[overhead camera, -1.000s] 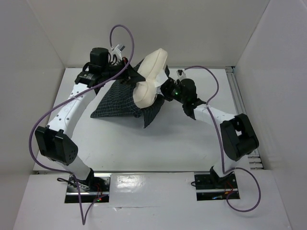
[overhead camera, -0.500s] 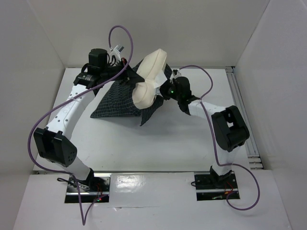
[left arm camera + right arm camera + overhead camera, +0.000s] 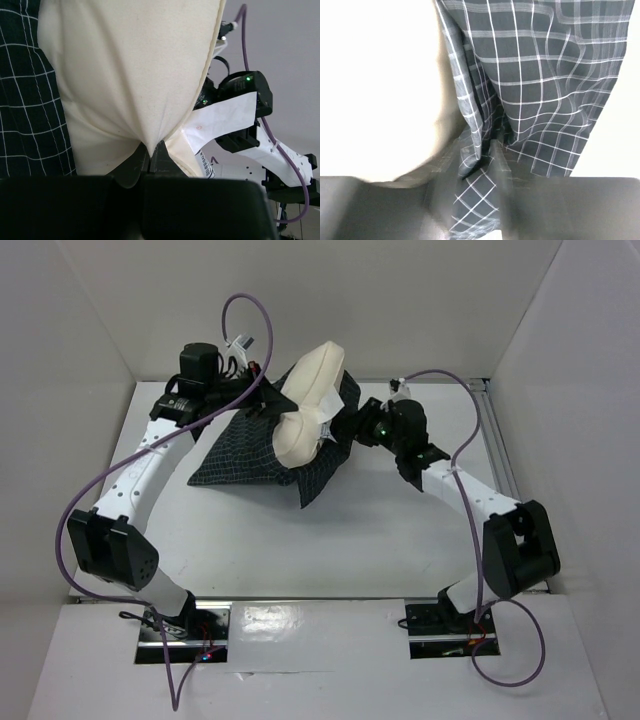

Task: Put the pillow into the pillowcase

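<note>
The cream pillow (image 3: 312,400) stands humped at the back of the table, its lower end uncovered in front of the dark checked pillowcase (image 3: 245,452). My left gripper (image 3: 268,393) is shut on a pinch of the pillow's skin (image 3: 135,75), its jaws (image 3: 151,150) pressed together on the cloth. A white tag (image 3: 220,116) hangs beside the pillow. My right gripper (image 3: 352,430) sits at the pillowcase's right edge. In the right wrist view its blurred jaws (image 3: 479,142) stand apart with a fold of pillowcase (image 3: 540,75) lying between them, and the pillow (image 3: 375,75) is on the left.
White walls close in the table (image 3: 330,540) at the back and on both sides. A purple cable (image 3: 250,315) loops above the left wrist, and another (image 3: 455,400) arcs over the right arm. A metal rail (image 3: 497,440) runs along the right edge.
My right gripper pushed in toward the pillow, then drew back to the right, its elbow swinging out. Its jaws narrowed. The left gripper kept its hold, shifting slightly left.
</note>
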You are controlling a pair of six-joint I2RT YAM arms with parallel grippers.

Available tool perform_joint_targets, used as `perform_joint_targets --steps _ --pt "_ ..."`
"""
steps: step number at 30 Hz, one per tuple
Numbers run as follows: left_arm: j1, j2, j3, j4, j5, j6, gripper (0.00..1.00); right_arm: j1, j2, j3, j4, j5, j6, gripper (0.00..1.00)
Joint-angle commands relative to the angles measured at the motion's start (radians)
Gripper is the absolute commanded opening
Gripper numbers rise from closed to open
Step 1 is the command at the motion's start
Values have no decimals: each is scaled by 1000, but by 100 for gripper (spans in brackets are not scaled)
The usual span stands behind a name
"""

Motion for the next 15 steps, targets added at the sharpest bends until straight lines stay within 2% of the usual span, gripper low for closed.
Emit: perform_joint_targets --steps 1,3,4,10,15 --pt "22 -56 -1 97 19 2 0 -13 -52 -32 6 73 26 32" --pt "22 -65 -1 97 19 2 0 -13 -37 1 6 85 42 14" --pt "22 -65 -1 97 19 2 0 -13 7 26 -15 69 42 12" --pt "22 -65 -10 106 19 2 0 8 151 162 -40 30 42 11" --pt "22 -65 -19 106 19 2 0 42 201 218 -40 7 22 10"
